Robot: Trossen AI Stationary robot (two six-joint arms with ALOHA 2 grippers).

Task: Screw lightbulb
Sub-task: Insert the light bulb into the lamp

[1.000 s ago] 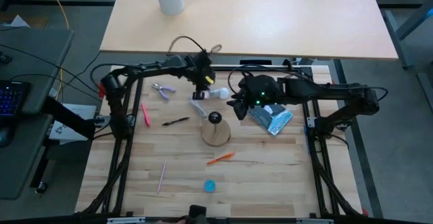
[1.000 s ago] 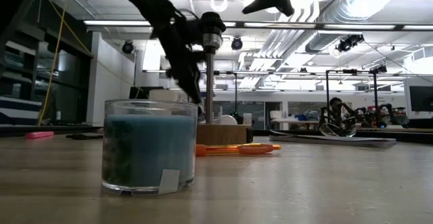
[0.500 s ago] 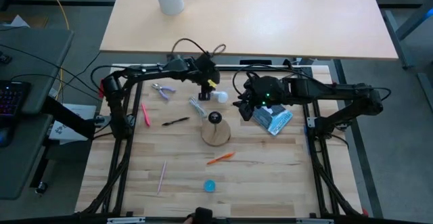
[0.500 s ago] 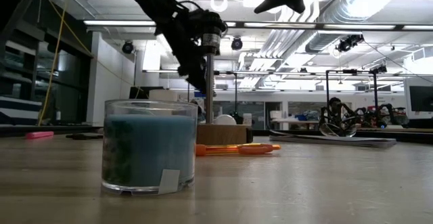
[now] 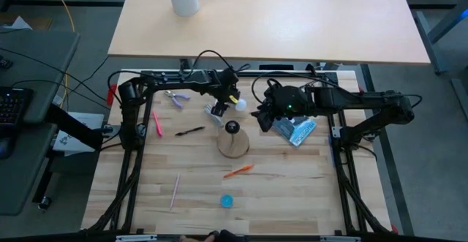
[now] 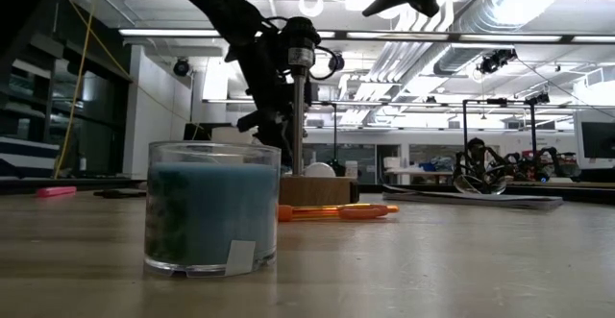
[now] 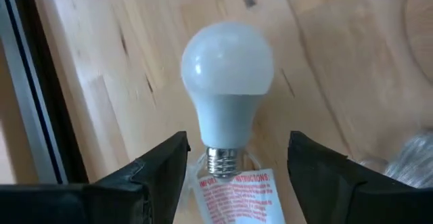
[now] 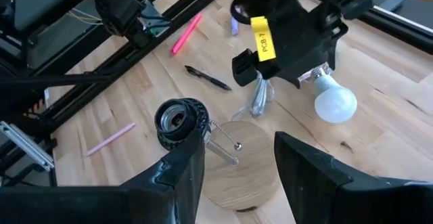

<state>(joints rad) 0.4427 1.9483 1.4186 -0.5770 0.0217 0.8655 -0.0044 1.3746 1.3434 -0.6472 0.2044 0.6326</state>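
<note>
One lightbulb [image 7: 226,92] lies on the table under the left gripper's open fingers, beside the empty socket [image 8: 178,118] on the wooden base [image 5: 233,145]. The bulb's long axis is seen lying roughly level, pointing away from the fingers, so tilting upright would be required. The right gripper [image 8: 233,160] hovers near the socket, fingers spread.
</note>
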